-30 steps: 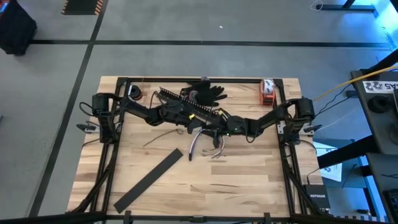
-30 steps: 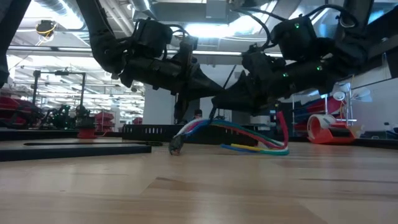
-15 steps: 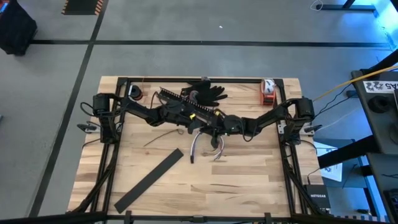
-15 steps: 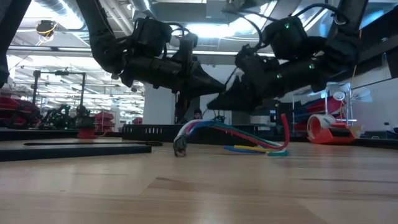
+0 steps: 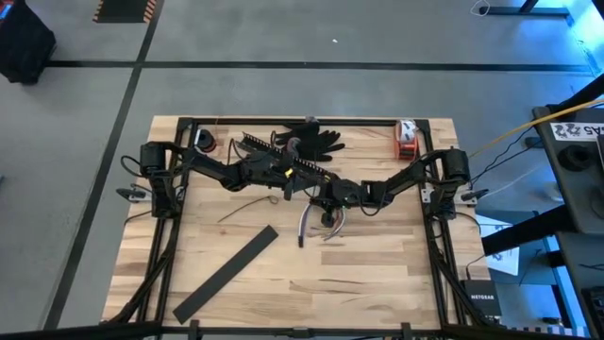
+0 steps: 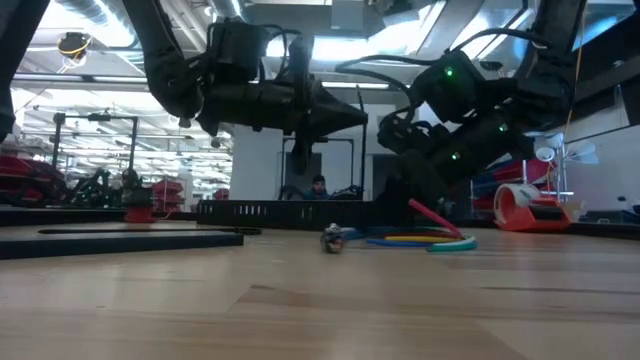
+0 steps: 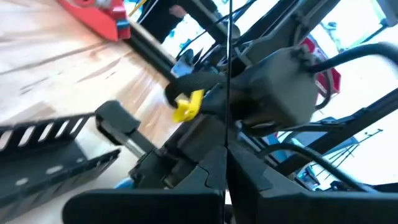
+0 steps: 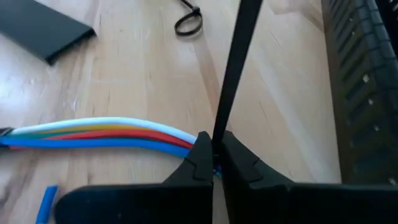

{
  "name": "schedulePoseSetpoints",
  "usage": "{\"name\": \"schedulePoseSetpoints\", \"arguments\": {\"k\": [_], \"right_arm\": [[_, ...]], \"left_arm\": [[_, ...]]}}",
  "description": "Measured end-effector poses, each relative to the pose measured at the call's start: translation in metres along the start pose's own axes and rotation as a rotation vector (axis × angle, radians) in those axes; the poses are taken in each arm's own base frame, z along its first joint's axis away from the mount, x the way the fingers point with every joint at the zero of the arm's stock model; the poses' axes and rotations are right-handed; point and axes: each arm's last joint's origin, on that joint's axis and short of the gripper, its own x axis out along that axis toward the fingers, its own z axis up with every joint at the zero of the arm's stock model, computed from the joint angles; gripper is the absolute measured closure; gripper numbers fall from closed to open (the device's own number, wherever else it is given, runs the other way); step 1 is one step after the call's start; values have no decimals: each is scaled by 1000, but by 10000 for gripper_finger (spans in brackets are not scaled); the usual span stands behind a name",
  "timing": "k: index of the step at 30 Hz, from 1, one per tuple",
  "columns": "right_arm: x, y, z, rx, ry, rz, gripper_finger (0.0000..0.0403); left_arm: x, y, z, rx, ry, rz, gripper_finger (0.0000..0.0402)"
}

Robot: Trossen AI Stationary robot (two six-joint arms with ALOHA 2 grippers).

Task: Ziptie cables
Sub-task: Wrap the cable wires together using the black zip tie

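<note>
Cables [image 8: 106, 134] — five; zipties [image 8: 233, 68] — two.

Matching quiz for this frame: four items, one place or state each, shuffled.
1 multicoloured cable bundle
2 thin black plastic ziptie
3 flat plain black strip
4 red tape roll

a corner of wooden table, top right in high view
b pinched in right gripper
c lying mid-table
d diagonal, table's left half

Pairs: 1-c, 2-b, 3-d, 4-a
</note>
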Motion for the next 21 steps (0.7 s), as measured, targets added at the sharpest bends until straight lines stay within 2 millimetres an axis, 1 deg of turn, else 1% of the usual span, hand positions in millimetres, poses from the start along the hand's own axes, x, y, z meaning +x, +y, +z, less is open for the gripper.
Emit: {"name": "schedulePoseSetpoints", "arguments": {"k": [3, 5, 7, 10, 12, 14, 16, 18, 21], "right_arm": [[0, 0, 0, -1, -2, 0, 393], [-2, 0, 3, 21, -20, 3, 380], [-4, 1, 7, 37, -27, 6, 359], [-12, 1, 14, 32, -16, 7, 316], [-20, 2, 23, 12, -19, 8, 287], [-32, 4, 39, -26, -50, 10, 261], [-43, 4, 51, -83, -47, 0, 242], [-54, 4, 59, -146, -22, -18, 229], [-70, 4, 79, -240, -28, -96, 220]], "left_arm": [[1, 0, 0, -24, 17, 7, 402], [1, 1, -1, -45, 55, 24, 402], [0, 3, -4, -46, 119, 24, 398], [-2, 9, -11, -78, 231, 22, 376], [-5, 8, -10, -94, 298, -15, 354], [-9, 6, -5, -96, 359, -98, 335], [-13, 1, 0, -96, 399, -169, 321], [-18, -3, 5, -120, 425, -167, 316], [-29, -12, 14, -97, 445, -127, 317]]}}
